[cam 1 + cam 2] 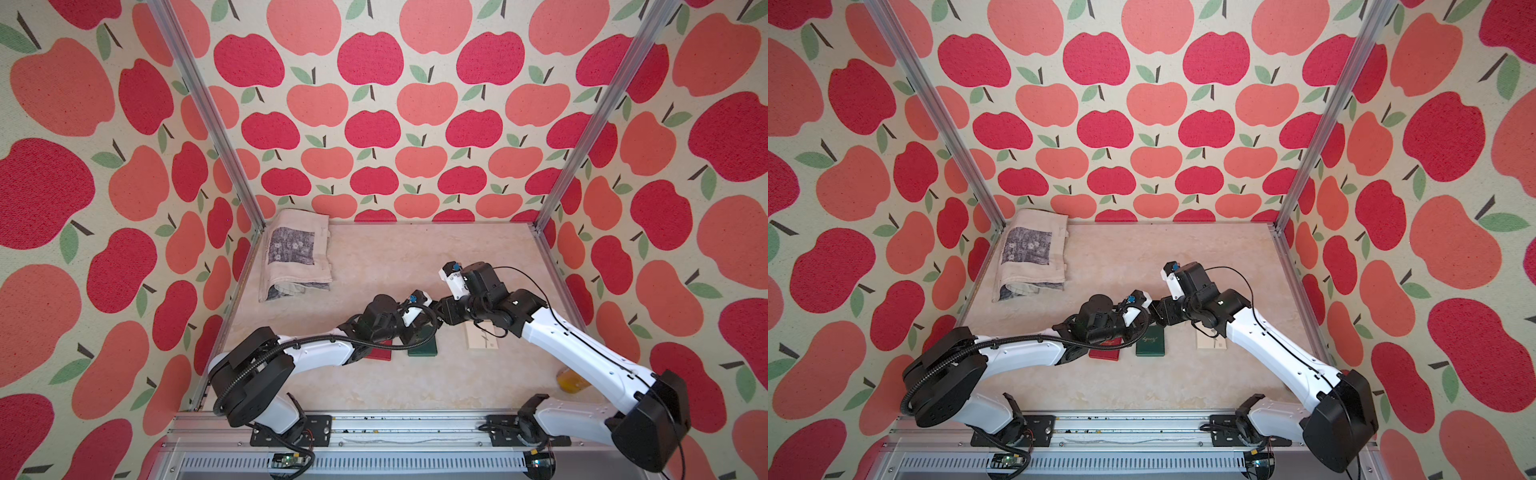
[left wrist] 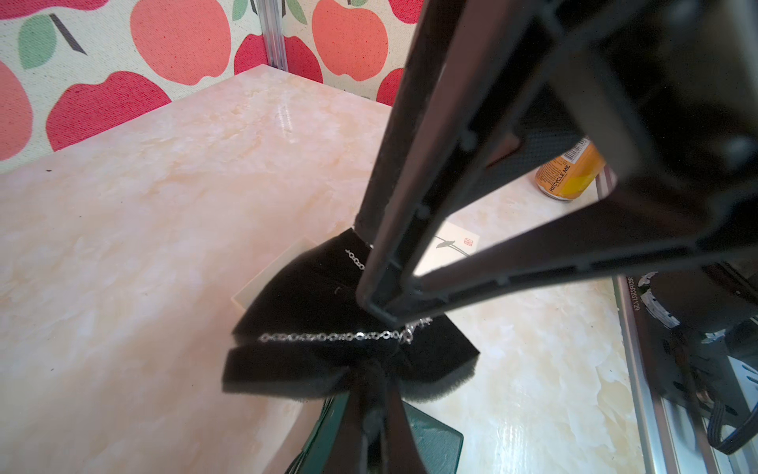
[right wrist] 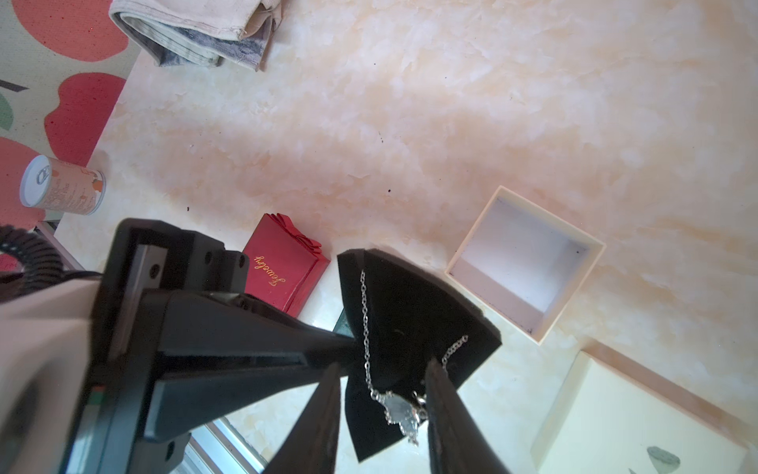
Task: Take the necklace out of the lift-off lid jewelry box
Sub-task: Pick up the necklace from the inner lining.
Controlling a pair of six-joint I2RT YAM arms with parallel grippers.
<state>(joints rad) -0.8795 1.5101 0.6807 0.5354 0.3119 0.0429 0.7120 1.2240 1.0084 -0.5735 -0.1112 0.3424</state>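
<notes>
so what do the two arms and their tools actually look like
White shells, black joints and bulky black bases on both. The left arm has a ribbed black conduit looping base to wrist; the right arm a thin black wire. The left tool and right tool have long, tapered black fingers.

The tabletop (image 3: 451, 102) is glossy, marble-look. The necklace (image 3: 365, 328) is shiny metal on a matt, fuzzy black pad (image 3: 410, 303). Far left, the cloth (image 3: 184, 41) looks coarse.

A folded cloth (image 1: 297, 253) lies far back. A red box (image 3: 283, 275) sits beside a green box (image 1: 1150, 343). An orange can (image 2: 570, 174) is well apart.
</notes>
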